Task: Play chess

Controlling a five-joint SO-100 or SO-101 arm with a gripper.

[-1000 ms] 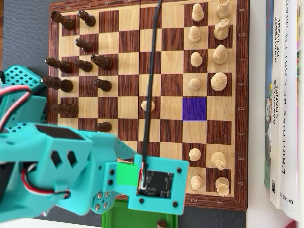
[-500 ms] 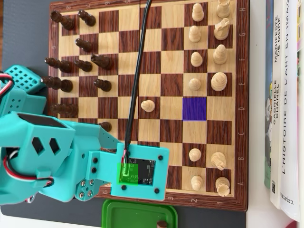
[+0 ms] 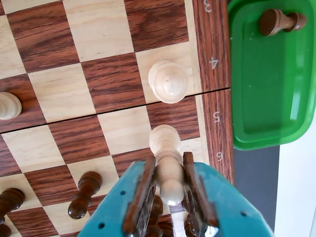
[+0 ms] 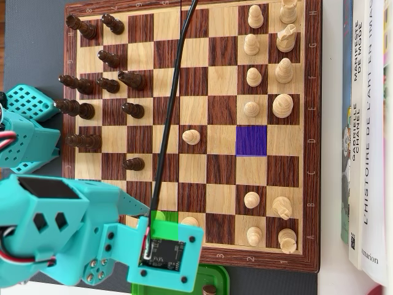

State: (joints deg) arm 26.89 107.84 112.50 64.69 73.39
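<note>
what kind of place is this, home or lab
Probably a home or hobby desk, not certain: a wooden chessboard mid-game, French books stacked beside it, and a green tray holding a captured dark piece.

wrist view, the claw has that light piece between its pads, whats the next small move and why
Probably a short straight lowering to set the piece down. In the wrist view the claw is shut on the light piece, whose base appears to hang above the chessboard. Another light pawn stands one square ahead, so lowering straight down should avoid it.

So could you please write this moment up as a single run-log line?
gripper: shut on light chess piece | piece: at board edge | green tray: holds one dark pawn | highlighted square: empty
</note>
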